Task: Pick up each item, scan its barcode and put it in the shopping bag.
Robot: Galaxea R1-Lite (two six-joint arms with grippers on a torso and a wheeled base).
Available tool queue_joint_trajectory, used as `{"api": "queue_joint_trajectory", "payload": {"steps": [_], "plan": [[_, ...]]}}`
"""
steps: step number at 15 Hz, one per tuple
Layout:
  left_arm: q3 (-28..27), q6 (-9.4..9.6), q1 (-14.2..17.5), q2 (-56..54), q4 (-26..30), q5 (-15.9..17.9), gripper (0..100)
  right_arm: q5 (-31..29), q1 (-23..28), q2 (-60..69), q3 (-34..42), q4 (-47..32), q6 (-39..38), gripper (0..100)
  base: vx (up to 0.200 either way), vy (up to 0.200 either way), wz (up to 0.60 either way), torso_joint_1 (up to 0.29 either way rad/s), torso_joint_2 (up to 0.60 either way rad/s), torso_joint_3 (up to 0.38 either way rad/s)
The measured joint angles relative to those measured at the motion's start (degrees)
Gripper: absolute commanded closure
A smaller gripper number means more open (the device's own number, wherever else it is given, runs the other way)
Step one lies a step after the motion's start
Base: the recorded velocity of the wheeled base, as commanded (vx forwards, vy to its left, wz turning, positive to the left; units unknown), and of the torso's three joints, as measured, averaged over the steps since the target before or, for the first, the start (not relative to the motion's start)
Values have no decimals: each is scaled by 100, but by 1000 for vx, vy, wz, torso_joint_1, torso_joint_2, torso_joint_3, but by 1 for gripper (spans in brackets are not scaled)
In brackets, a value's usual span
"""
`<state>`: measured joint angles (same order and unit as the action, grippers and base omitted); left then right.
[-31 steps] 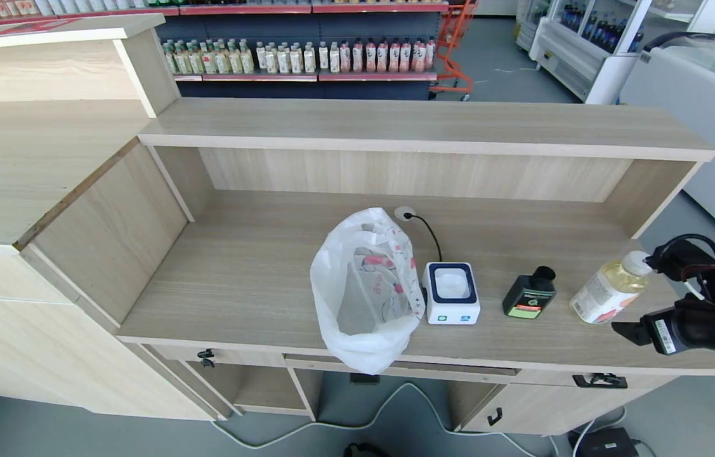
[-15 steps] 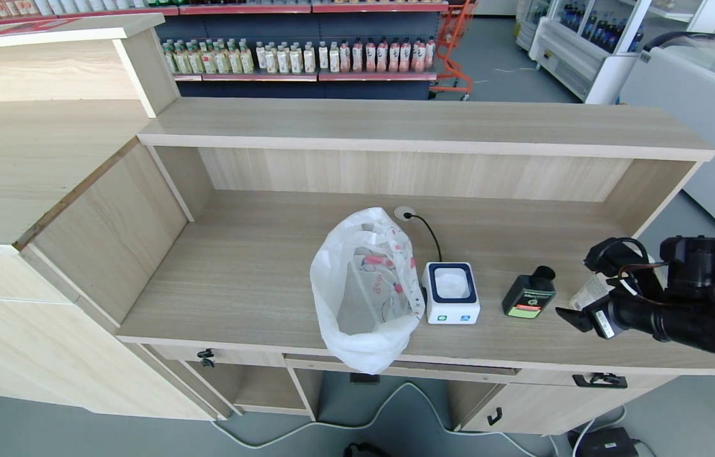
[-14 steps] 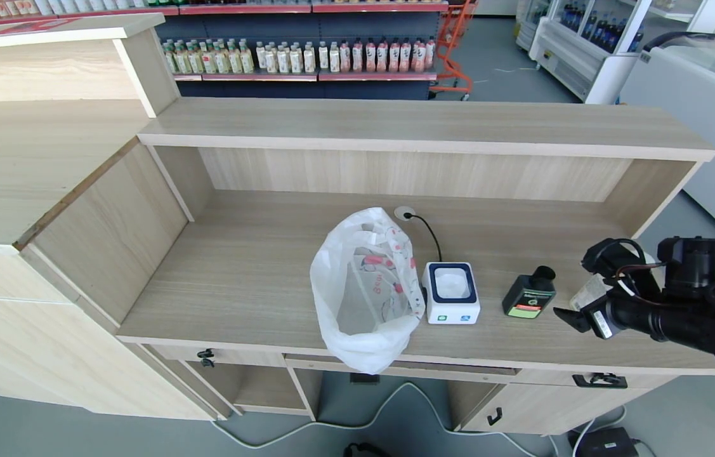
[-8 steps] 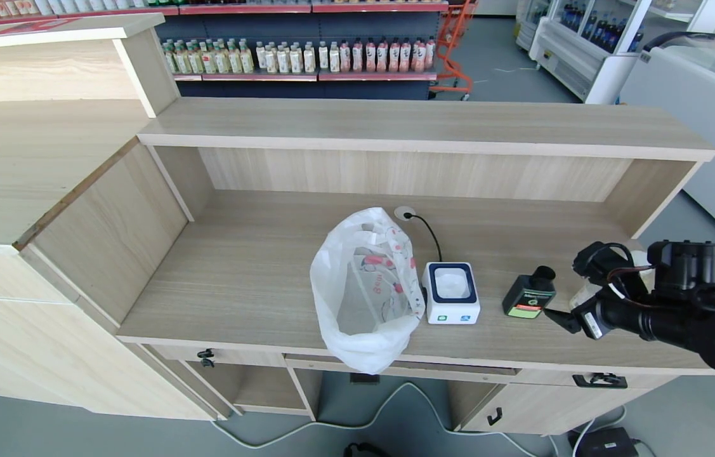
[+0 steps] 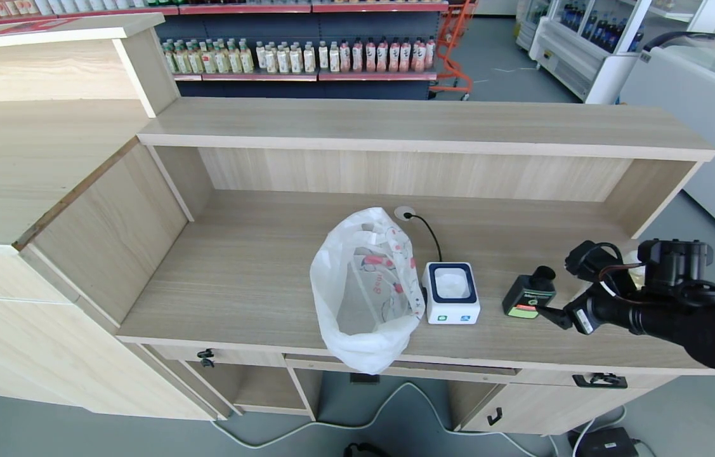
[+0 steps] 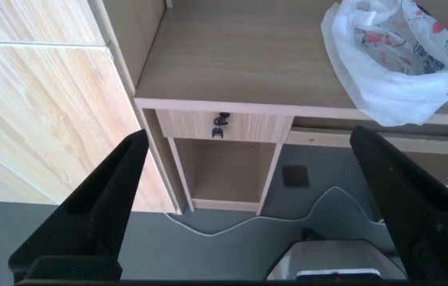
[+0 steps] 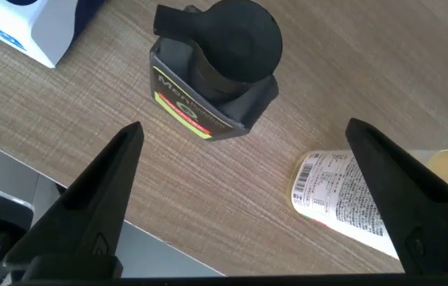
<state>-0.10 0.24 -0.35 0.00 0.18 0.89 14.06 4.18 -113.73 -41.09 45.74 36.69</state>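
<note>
The first pick-up looks to be the step in hand; neither item is bagged yet. The right tool (image 7: 244, 127) hovers with its jaws spread wide above the dark bottle (image 7: 216, 79), which stands upright on the counter (image 5: 255, 273) between the scanner (image 5: 451, 293) and a pale-liquid bottle (image 7: 351, 199). Next it seems to need a straight descent to straddle the dark bottle without nudging that neighbour. The shopping bag (image 5: 363, 285) sits open just beyond the scanner. The left tool (image 6: 249, 139) hangs open higher than the counter's edge.

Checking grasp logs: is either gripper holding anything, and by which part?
Nothing is held: the right gripper, near the black bottle, and the left gripper are open.
</note>
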Motion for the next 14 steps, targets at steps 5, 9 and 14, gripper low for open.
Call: {"api": "queue_joint_trajectory", "payload": {"steps": [5,9,14], "plan": [[0,2,0,0,0,0,0,307,-22,-236,-223,2,135,0,0,0,0,0,0,0],[0,2,0,0,0,0,0,545,-22,-397,-386,-17,212,100,0,0,0,0,0,0],[0,0,0,2,-5,0,0,707,-13,-597,-527,-4,299,100,0,0,0,0,0,0]]}}
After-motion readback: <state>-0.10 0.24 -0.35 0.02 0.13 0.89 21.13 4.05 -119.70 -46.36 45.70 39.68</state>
